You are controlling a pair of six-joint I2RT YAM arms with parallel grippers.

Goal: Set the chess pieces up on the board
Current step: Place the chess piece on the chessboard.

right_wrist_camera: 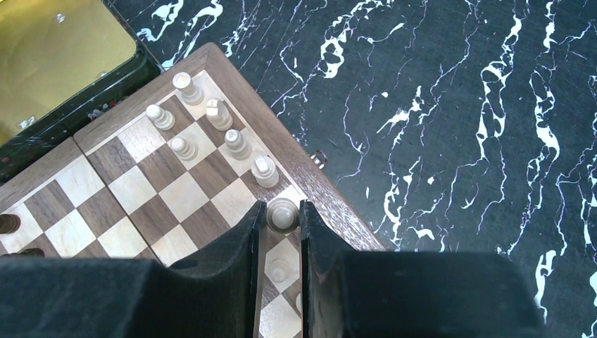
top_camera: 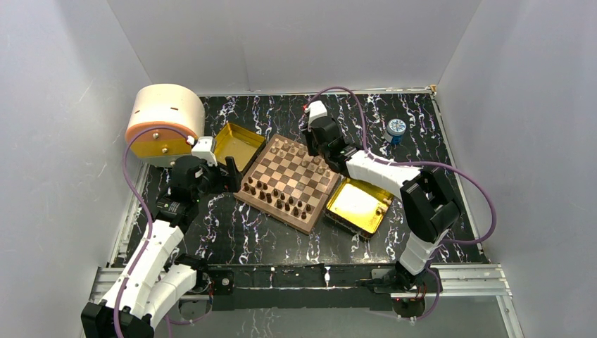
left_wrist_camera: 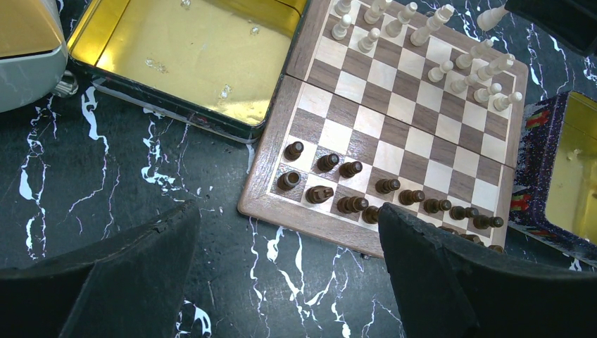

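**Table** (top_camera: 232, 232): a black surface with white veins, lying under both arms.

**Drum** (top_camera: 163, 121): a cream cylinder with an orange band. It stands beyond the left claw (left_wrist_camera: 287, 211) and to its left.

**Board** (top_camera: 285, 184): dark brown and cream checks inside a reddish-brown rim, set askew on the table between the two claws. One corner lies below the left claw, between its fingertips. The opposite edge lies below the right claw (right_wrist_camera: 281, 208).

**Gold trays**: one (top_camera: 239, 143) is just ahead of the left claw and lies against the board's rim. The other (top_camera: 360, 204) is behind the right claw, under its forearm and just beside the board.

**Left claw**: the jaws are spread wide and grip nothing. It hovers well above the table at the board's corner.

**Right claw**: the jaws are drawn in on a single tan chessman (right_wrist_camera: 281, 220), whose rounded head is pinched between the two pads above the board's outermost row. Its base is clear of the board.

**Dark brown chessmen** (left_wrist_camera: 352, 204): these stand in two rough rows directly ahead of the left claw's fingertips.

**Light tan chessmen** (right_wrist_camera: 225, 134): these stand upright along the rim, ahead of the right claw and to its left.

**Blue-bodied, white-topped item** (top_camera: 396, 129): this sits on the table, well to the right of the right claw.
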